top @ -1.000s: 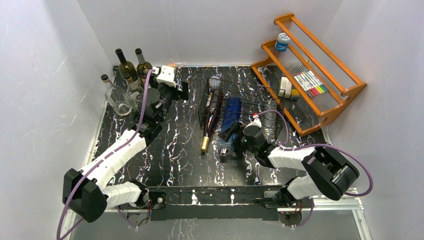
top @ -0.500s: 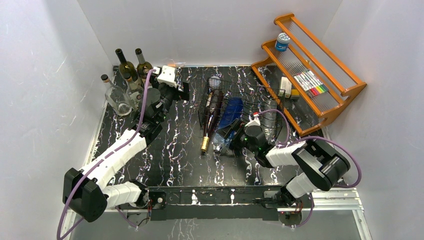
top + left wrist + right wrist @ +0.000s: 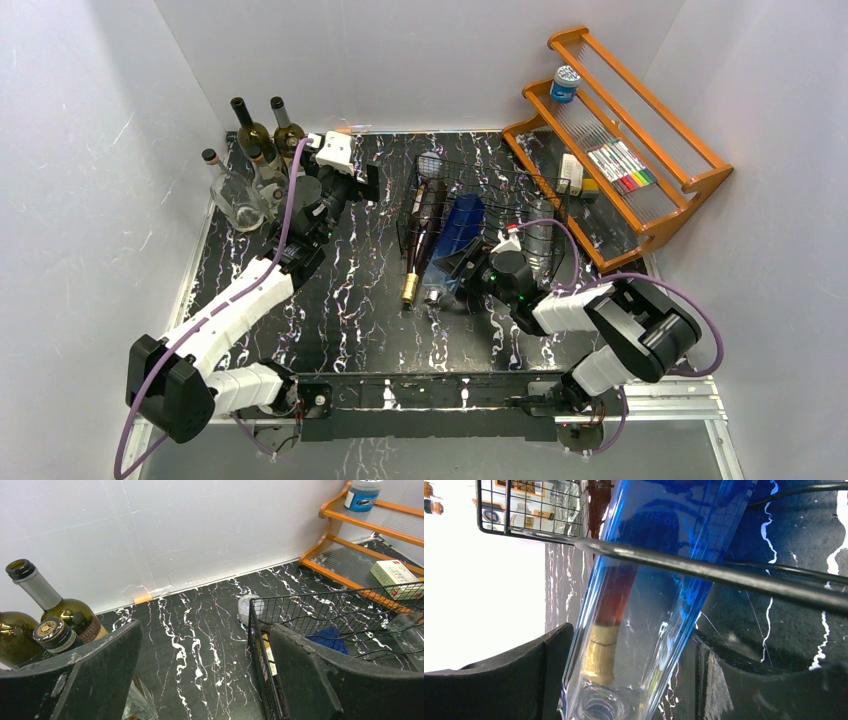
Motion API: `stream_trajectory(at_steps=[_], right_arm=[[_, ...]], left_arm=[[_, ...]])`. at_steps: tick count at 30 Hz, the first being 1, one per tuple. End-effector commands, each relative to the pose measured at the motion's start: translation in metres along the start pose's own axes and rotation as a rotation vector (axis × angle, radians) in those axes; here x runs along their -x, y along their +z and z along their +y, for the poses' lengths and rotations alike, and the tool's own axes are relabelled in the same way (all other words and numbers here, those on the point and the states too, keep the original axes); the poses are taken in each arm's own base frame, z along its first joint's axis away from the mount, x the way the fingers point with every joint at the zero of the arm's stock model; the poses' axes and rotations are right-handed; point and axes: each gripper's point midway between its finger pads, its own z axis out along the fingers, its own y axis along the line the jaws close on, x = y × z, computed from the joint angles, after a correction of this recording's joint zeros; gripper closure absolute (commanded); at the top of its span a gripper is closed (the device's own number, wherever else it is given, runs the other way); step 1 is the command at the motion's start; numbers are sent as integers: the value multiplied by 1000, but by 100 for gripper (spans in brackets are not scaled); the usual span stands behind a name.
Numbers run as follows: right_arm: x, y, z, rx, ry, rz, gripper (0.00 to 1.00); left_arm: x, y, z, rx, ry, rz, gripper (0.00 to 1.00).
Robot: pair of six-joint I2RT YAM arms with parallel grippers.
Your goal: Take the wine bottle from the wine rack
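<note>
Both jaws stand open: left gripper (image 3: 366, 185) empty at eleven o'clock, right gripper (image 3: 631, 650) straddling the wine bottle (image 3: 659, 540) lying in the wine rack (image 3: 724, 575).

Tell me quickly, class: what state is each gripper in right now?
Left gripper: open, holding nothing.
Right gripper: jaws either side of the blue bottle, on its body near the neck; whether it grips cannot be told.

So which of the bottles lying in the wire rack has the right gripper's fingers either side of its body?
The blue glass bottle. It lies between the dark gold-capped bottle and the clear bottle, and is the only blue one.
</note>
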Motion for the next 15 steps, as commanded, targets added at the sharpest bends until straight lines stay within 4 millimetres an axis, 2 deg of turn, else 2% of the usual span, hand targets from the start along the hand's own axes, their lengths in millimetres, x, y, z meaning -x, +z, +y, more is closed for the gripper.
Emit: stream_trajectory(at_steps=[1,9,15], right_arm=[[-8,-11,-36,-157,125,26,29],[-1,-26,-36,-305,65,62,39],[-13,-50,-40,-332,40,142,45]], left_arm=[[16,0,-3,-13,-16,-49,3],[14,1,-4,-16,-17,-46,3],[10,2,-6,-24,-16,-33,3]])
